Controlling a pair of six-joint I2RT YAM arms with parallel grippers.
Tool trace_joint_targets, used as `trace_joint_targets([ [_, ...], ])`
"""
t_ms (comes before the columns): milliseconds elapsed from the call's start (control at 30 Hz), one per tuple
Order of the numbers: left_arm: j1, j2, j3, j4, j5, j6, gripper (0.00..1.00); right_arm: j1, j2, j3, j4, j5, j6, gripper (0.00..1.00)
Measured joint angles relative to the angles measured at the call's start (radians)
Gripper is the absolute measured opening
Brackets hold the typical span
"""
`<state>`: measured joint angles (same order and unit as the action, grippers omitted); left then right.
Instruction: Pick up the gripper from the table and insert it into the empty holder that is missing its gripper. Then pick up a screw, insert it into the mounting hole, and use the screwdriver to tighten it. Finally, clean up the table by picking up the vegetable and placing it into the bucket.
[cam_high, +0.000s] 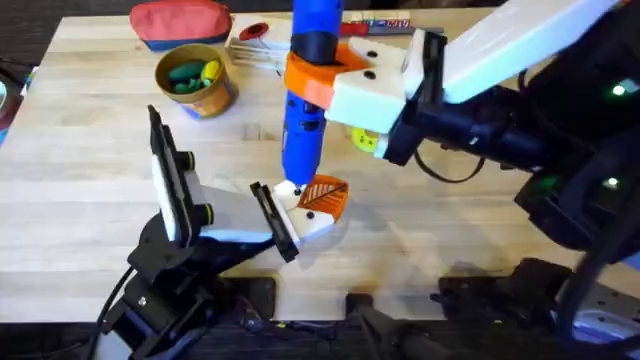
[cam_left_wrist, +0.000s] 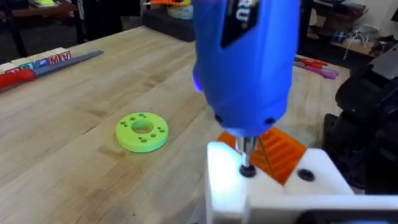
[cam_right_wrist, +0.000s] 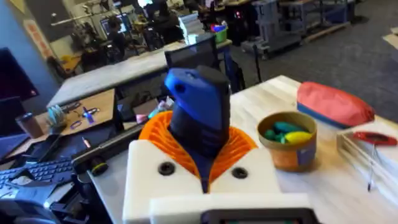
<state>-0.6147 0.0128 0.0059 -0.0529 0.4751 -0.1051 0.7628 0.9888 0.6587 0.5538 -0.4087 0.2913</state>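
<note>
The right gripper (cam_high: 335, 85) is clamping the thick, rigid, top-heavy bright-blue cylindrical screwdriver (cam_high: 305, 95) mid-barrel, bit pressing the white plastic holder (cam_left_wrist: 249, 186); the left gripper's opening I cannot tell.

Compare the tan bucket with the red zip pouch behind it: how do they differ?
The small round tan-yellow bucket stands upright and open-topped, with green, blue and yellow items showing inside; the soft red zip pouch lies flat and looks closed. The bucket has patterned sides; the pouch is red with a dark blue lower part. Both sit at the wooden table's far left, neither held.
</note>
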Motion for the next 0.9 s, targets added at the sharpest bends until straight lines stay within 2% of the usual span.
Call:
trace_joint_targets([
  [100,0.000,0.000,0.000,0.000,0.000,0.000,0.015,-0.007,0.006,-0.002,0.129,-0.006,-0.004,0.007],
  [200,0.000,0.000,0.000,0.000,0.000,0.000,0.015,-0.052,-0.021,-0.002,0.204,-0.008,-0.004,0.007],
  [333,0.000,0.000,0.000,0.000,0.000,0.000,0.015,-0.145,-0.062,-0.002,0.185,-0.008,-0.016,0.007],
  [433,0.000,0.000,0.000,0.000,0.000,0.000,0.015,-0.212,-0.062,-0.002,0.098,-0.004,-0.112,0.007],
  [533,0.000,0.000,0.000,0.000,0.000,0.000,0.015,-0.275,-0.039,-0.002,-0.027,0.038,-0.299,0.007],
  [667,0.000,0.000,0.000,0.000,0.000,0.000,0.015,-0.344,0.028,-0.002,-0.132,0.191,-0.600,0.007],
  [900,0.000,0.000,0.000,0.000,0.000,0.000,0.015,-0.422,0.211,-0.002,-0.146,0.512,-1.123,0.007],
])
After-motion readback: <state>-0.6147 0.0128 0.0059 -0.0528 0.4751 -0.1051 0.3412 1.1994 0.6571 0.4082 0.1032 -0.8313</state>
